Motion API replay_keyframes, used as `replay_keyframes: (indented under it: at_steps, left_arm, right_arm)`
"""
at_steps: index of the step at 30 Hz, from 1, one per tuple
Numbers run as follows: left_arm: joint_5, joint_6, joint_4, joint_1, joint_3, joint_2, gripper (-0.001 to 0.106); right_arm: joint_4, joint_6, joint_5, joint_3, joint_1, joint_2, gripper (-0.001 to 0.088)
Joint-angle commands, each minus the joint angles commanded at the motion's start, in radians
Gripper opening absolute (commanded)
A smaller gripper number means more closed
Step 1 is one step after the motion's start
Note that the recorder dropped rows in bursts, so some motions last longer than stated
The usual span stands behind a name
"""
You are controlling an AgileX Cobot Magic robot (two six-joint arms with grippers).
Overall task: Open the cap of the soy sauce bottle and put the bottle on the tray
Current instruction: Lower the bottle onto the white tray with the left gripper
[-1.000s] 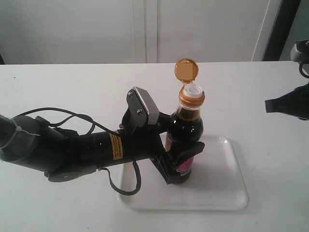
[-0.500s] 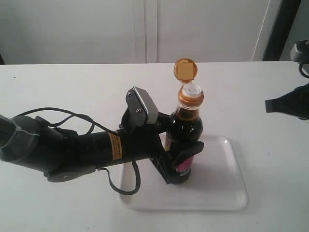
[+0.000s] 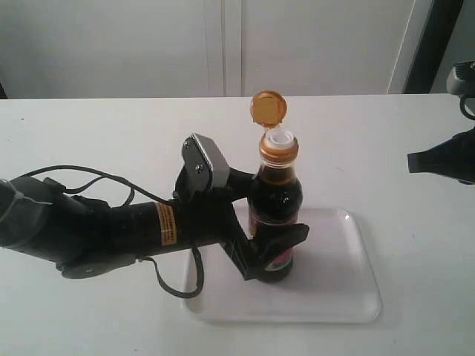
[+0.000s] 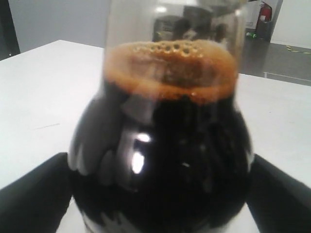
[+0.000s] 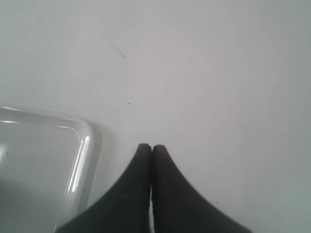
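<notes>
The soy sauce bottle (image 3: 275,199), dark liquid with a red and pink label, stands upright at the left part of the white tray (image 3: 349,285); whether its base touches the tray I cannot tell. Its golden-orange cap (image 3: 278,147) has the hinged lid (image 3: 268,107) flipped up, and the white spout shows. My left gripper (image 3: 280,248) is shut on the bottle's lower body. In the left wrist view the bottle (image 4: 165,141) fills the picture between both black fingers (image 4: 34,194). My right gripper (image 3: 415,161) hovers at the far right, shut and empty (image 5: 151,148), beside a tray corner (image 5: 80,141).
The white table (image 3: 111,133) spreads around the tray, with a white wall behind it. The left arm's black body and cables (image 3: 96,222) lie across the table's left half. A dark upright post (image 3: 434,37) stands at the back right.
The left arm has carried the bottle a little to the left and slightly down over the tray. The lid stays flipped open. The right gripper has not moved.
</notes>
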Motion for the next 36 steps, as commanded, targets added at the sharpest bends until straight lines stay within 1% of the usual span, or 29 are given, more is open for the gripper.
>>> replay_keyframes:
  at_steps: [4,6,9,15,17,20,26,30,33,36]
  left_arm:
    - [0.0,0.0,0.016,0.0,0.0,-0.002,0.095]
    - [0.0,-0.026,0.03,0.0,0.0,-0.002,0.095]
    - [0.069,-0.055,0.059,0.0,0.0,-0.009,0.095]
    - [0.224,-0.103,0.077,0.0,0.0,-0.037,0.095]
    - [0.243,-0.112,0.107,0.0,0.0,-0.046,0.095]
    - [0.263,-0.157,0.162,0.0,0.0,-0.056,0.095]
    - [0.411,-0.241,0.259,0.0,0.0,-0.091,0.094]
    - [0.43,-0.266,0.312,0.0,0.0,-0.121,0.094]
    - [0.444,-0.267,0.316,0.0,0.0,-0.145,0.094]
    - [0.481,-0.302,0.327,0.0,0.0,-0.171,0.094]
  right_arm:
    - [0.0,0.0,0.002,0.0,0.0,0.0,0.0]
    - [0.0,0.0,0.002,0.0,0.0,0.0,0.0]
    - [0.0,0.0,0.002,0.0,0.0,0.0,0.0]
    - [0.0,0.0,0.002,0.0,0.0,0.0,0.0]
    - [0.0,0.0,0.002,0.0,0.0,0.0,0.0]
    - [0.002,0.0,0.002,0.0,0.0,0.0,0.0]
    - [0.002,0.0,0.002,0.0,0.0,0.0,0.0]
    - [0.002,0.0,0.002,0.0,0.0,0.0,0.0]
    - [0.002,0.0,0.002,0.0,0.0,0.0,0.0]
    - [0.002,0.0,0.002,0.0,0.0,0.0,0.0]
